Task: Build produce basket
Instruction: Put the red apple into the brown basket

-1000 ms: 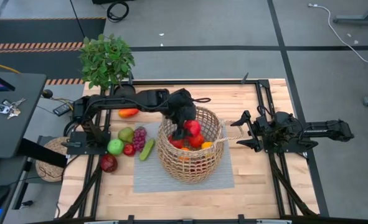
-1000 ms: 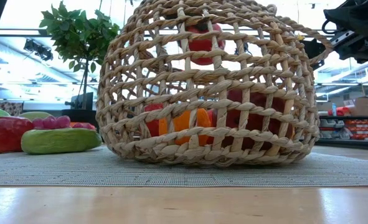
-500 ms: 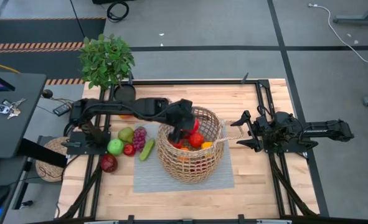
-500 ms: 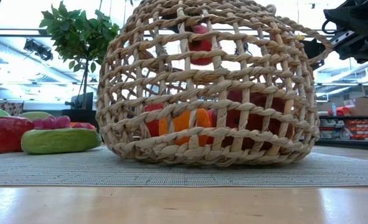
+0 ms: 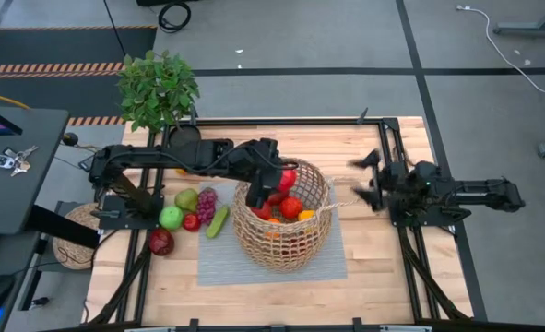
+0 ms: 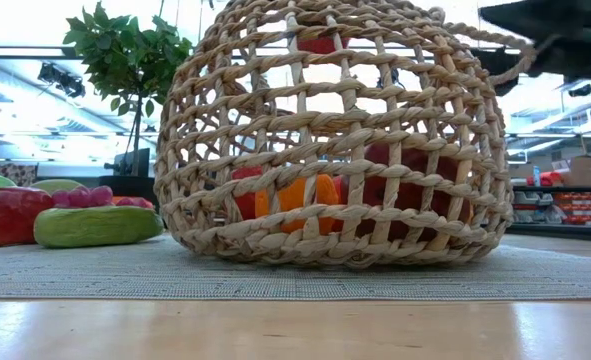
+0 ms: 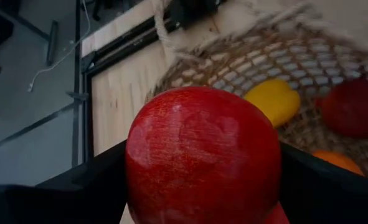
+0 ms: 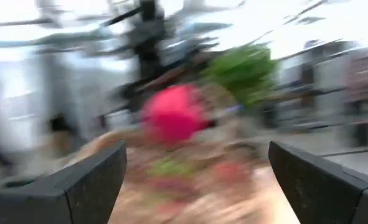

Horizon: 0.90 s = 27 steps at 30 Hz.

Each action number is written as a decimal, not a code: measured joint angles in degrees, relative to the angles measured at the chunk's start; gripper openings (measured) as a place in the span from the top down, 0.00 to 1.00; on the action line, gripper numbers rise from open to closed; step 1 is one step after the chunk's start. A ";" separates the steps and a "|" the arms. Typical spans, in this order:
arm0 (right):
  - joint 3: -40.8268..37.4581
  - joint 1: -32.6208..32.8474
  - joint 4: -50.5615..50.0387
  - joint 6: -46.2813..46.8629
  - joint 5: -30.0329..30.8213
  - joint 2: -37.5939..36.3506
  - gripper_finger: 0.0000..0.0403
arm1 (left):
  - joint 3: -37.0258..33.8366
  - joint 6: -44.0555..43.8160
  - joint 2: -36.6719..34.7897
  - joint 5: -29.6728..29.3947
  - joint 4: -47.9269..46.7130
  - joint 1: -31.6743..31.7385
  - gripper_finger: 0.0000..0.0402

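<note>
The left gripper [image 5: 279, 181] clasps a red apple [image 7: 202, 155] over the far-left rim of the basket [image 5: 283, 242], mid-worktop on a grey mat [image 5: 221, 263]. The right gripper [image 5: 366, 182] hangs empty, spread wide, near the worktop's right edge.

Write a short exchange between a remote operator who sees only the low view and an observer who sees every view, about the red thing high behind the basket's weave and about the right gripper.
Operator: Something red shows high behind the weave. Is it held?
Observer: Yes. The left gripper is shut on a red apple, over the mouth of the basket.
Operator: A dark arm shows at my upper right. Is it carrying anything?
Observer: No. That is the right gripper. It is open, holds nothing, and hangs beside the basket's right side.
</note>
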 joint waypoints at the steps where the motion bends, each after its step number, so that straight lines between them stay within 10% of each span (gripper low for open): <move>1: 1.15 -0.75 -0.96 -1.21 3.57 0.06 0.02 | 0.00 -0.03 0.01 0.31 0.41 -0.14 0.17; 13: 4.79 -11.14 -9.86 -4.69 35.50 4.69 0.02 | 0.00 -5.18 0.01 4.79 -1.31 -0.21 0.17; 27: -0.58 -13.14 -15.63 1.79 12.66 4.40 0.02 | 0.00 -5.16 0.02 4.75 -3.97 -0.23 0.17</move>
